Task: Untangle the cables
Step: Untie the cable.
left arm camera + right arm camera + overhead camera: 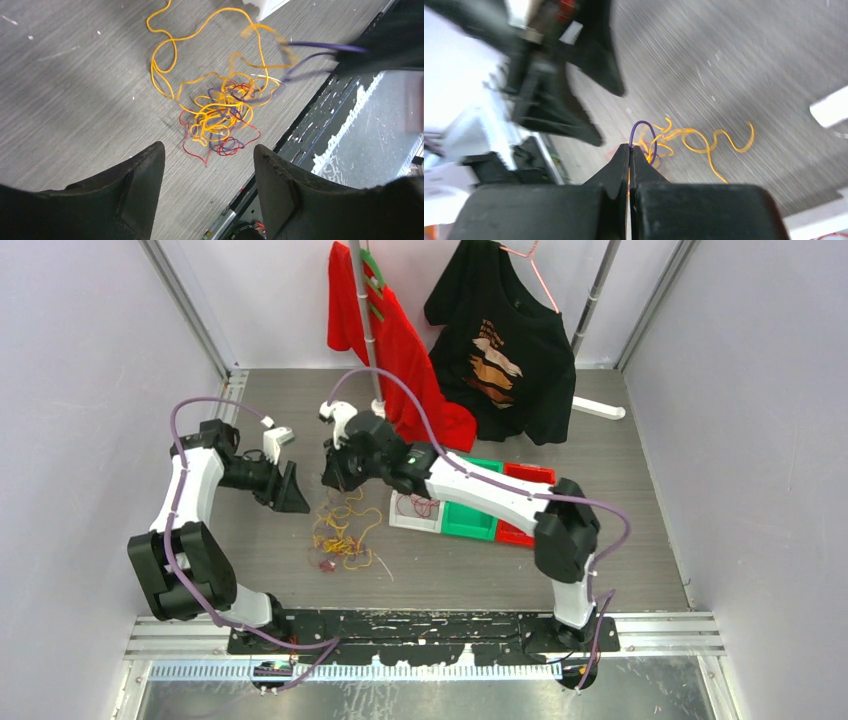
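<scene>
While tight within right tool (629, 150), purple cable (642, 122).

Bright even light, blurred wrist views

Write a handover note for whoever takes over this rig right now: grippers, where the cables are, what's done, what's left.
Right gripper: shut on a purple cable, which runs back into the pile.
Left gripper: open, empty, above the tangle.
Cables: yellow, red and purple knotted in one pile on the table; a few red strands seem to lie in the white tray.
Done: one purple strand gripped.
Left: pull it free, then separate the rest.
</scene>
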You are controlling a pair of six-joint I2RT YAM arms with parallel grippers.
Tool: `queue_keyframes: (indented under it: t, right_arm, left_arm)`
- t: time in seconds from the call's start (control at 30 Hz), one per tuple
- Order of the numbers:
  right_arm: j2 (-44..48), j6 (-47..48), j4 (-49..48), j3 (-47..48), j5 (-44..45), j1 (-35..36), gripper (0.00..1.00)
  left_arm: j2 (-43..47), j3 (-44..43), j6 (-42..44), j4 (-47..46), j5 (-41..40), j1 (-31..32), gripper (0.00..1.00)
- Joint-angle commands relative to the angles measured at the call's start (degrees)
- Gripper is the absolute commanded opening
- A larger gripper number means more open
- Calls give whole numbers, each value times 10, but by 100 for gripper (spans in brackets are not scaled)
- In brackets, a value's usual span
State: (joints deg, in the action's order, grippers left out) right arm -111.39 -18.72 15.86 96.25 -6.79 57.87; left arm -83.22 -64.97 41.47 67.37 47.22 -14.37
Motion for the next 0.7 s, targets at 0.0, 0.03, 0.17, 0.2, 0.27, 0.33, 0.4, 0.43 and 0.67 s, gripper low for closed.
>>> queue_keyframes:
  t: [0.0,0.03,0.17,0.2,0.27,0.33,0.4,0.43,0.67]
  right_arm:
    - [75,-21,-78,-6,-65,-3,1]
    - [86,-26,-84,-10,-71,-3,1]
    - [109,-64,-125,-26,-110,-10,1]
    - [113,-77,-137,-31,-117,-13,1]
    - [119,-105,-162,-37,-133,-22,1]
    - [122,-133,-185,-38,-154,-30,1]
    - [123,-157,-201,-33,-176,-37,1]
    - [123,-167,-204,-27,-188,-41,1]
    - [123,-206,-206,-7,-220,-52,1]
  left_arm:
    - [23,-64,28,48,57,-4,66]
    - [21,-73,31,57,64,-4,66]
    - [14,-97,60,103,114,-3,65]
    - [13,-100,72,118,131,-3,64]
    - [11,-103,104,151,160,-3,63]
    - [8,-109,152,198,183,-3,63]
    - [7,-118,191,242,195,-3,63]
    - [8,-120,199,249,198,-3,62]
    - [-3,-114,266,320,228,-2,36]
